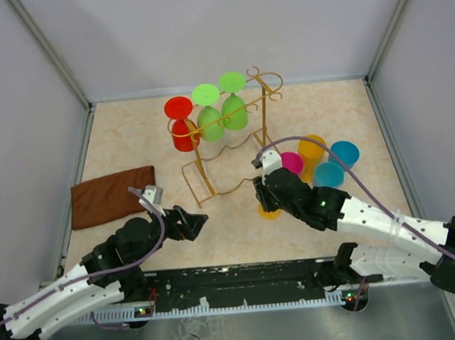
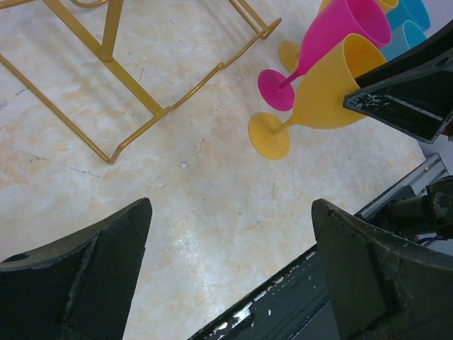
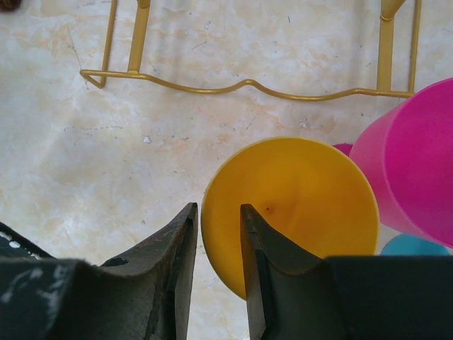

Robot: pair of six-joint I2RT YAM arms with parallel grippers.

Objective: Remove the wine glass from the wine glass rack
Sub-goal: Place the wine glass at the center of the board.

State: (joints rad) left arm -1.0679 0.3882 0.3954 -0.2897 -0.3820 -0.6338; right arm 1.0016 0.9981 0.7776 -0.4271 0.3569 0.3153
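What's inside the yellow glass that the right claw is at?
Nothing visible: in the right wrist view the yellow glass shows a bare yellow inside. The right gripper straddles its near rim and covers that part, which cannot be checked.

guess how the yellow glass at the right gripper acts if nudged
The yellow glass stands on a thin stem and small foot, so it would probably tip easily. It looks like plastic: likely light, not brittle. Tipped, its round bowl may roll.
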